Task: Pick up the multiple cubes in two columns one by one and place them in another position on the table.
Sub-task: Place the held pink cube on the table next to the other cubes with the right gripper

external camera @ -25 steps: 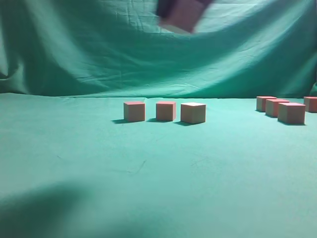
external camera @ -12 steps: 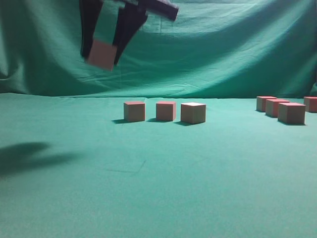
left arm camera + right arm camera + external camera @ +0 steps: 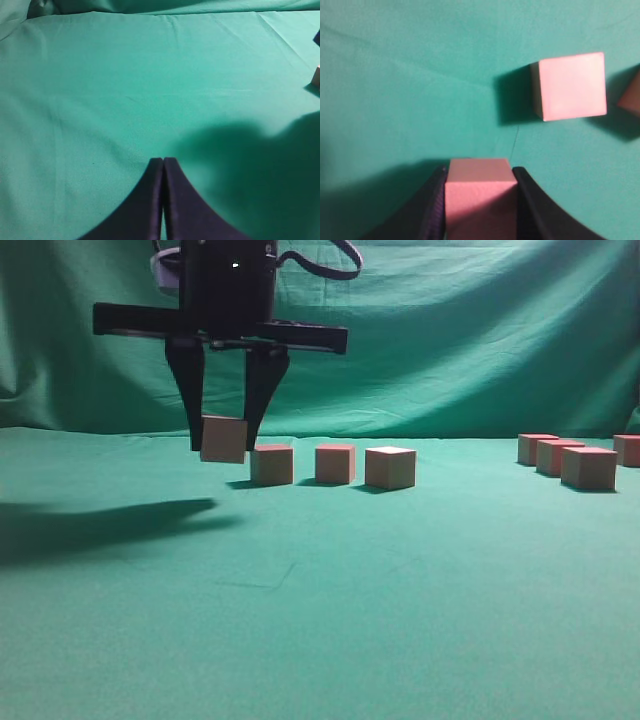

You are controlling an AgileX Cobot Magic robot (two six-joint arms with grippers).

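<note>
The right pincer [image 3: 224,440] is clamped on one pink cube [image 3: 223,439], hanging just above the green tabletop [image 3: 320,580] at the left end of a row of three cubes [image 3: 334,464] — near the leftmost, not touching it. A second cluster of cubes [image 3: 580,458] sits far right. The left pincer [image 3: 163,200] is pressed together, empty — no writing shows anywhere.

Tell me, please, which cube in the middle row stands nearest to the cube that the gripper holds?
The leftmost cube of the row of three; the held cube in the right gripper hangs just beside it. The other two stand farther right.
</note>
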